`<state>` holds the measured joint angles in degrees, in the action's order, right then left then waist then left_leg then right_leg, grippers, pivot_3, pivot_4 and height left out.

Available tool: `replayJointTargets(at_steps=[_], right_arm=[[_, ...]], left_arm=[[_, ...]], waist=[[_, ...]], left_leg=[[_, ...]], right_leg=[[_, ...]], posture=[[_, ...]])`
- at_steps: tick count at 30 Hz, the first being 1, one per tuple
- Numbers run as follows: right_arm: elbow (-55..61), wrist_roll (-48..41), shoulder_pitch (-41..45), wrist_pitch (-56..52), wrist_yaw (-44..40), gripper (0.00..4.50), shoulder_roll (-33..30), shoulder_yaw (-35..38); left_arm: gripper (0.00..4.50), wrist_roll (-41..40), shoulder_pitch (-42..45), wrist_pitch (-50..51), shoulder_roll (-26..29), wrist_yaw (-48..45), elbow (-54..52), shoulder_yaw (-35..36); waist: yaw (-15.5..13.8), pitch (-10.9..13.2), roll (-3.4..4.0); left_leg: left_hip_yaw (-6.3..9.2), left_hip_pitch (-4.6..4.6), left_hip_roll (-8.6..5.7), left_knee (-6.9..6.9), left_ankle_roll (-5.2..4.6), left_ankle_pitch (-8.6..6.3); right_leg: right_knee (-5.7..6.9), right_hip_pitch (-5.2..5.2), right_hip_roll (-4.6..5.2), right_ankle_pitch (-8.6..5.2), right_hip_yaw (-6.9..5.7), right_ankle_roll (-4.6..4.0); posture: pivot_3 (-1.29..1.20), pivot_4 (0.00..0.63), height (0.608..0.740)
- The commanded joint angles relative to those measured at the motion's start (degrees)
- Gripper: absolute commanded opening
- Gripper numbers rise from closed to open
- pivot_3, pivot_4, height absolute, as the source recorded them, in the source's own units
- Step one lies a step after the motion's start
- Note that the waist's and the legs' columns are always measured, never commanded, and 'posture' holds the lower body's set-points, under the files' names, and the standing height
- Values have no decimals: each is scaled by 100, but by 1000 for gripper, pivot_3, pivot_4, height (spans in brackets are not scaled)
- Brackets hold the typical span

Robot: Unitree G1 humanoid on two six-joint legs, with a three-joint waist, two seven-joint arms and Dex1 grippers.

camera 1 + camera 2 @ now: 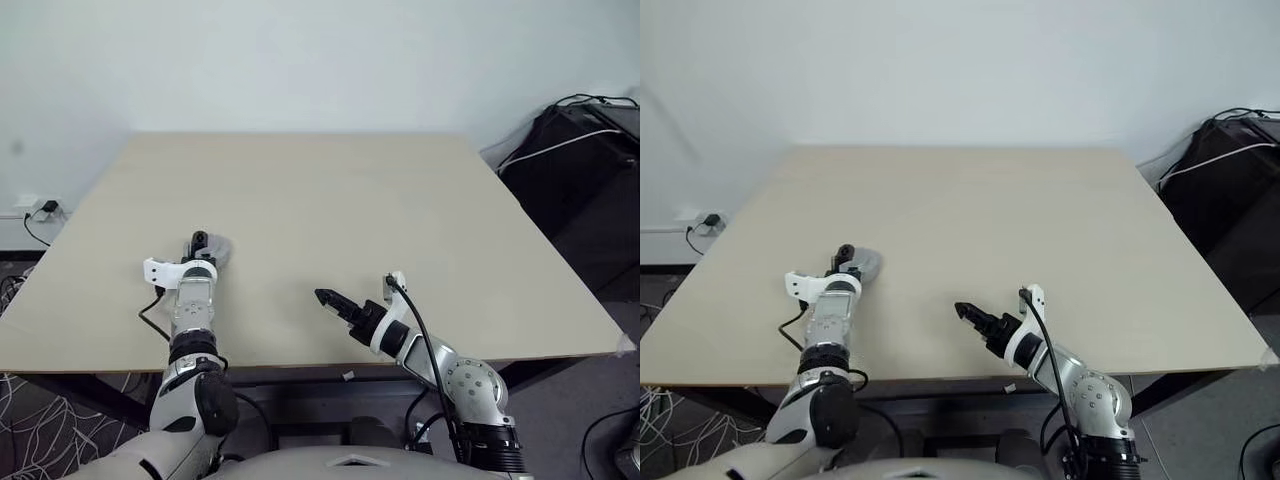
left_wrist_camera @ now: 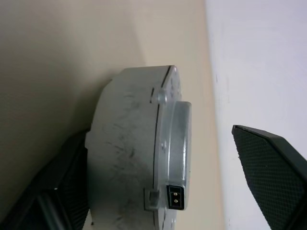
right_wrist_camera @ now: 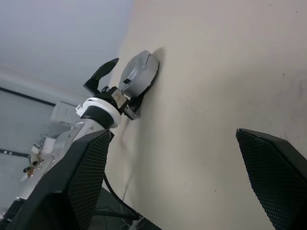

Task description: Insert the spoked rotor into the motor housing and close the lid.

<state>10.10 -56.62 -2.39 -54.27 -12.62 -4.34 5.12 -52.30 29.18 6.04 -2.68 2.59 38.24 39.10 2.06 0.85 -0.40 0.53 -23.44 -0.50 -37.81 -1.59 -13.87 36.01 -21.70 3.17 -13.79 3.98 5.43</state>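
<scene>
Right gripper (image 1: 322,297), lower centre of the head view, hovers over bare table (image 1: 400,200) with fingers spread wide and nothing between them. Left gripper (image 1: 203,243), lower left of the frame, sits at the motor housing (image 1: 215,250); its fingers stand apart, one black pad (image 2: 268,167) clear of the metal with a gap showing, the other pad (image 2: 62,191) down at the opposite face, contact unclear. So it reads as released, not clamped.

Housing rests on the table at left, closed up: the lid (image 2: 175,129) lies flush against the body along a thin seam, with a small connector at the edge. Spoked rotor presumably inside; cannot confirm.

Handling judgement: rigid scuffed metal, fairly dense for its size, smooth and likely slippery on the flat faces. Won't deform, so firm squeeze is fine. Best hold is across the two flat faces or around the rim, avoiding the connector and the hinge tabs. Could roll if left on edge.
</scene>
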Motion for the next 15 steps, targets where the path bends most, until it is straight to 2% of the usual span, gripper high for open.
replayJointTargets(at_steps=[1,9,15], right_arm=[[193,-37,78,31,-55,4500,12,34],[150,-22,97,35,-78,4500,36,11],[137,-12,99,29,-90,4500,50,6]], left_arm=[[4467,67,-237,365,1,205,-280,-100],[4467,156,-662,1066,209,329,-662,-271],[4467,201,-947,1556,385,302,-871,-426]], waist=[[5,-2,3],[18,-22,22],[41,-26,27]], left_leg=[[1,0,0,1,0,0],[2,7,0,3,0,-1],[-2,64,2,21,4,-4]], right_leg=[[0,0,0,1,1,2],[-1,-2,0,-2,1,-4],[-3,18,2,-19,4,-31]], posture=[[0,0,740],[0,0,740],[0,0,740]])
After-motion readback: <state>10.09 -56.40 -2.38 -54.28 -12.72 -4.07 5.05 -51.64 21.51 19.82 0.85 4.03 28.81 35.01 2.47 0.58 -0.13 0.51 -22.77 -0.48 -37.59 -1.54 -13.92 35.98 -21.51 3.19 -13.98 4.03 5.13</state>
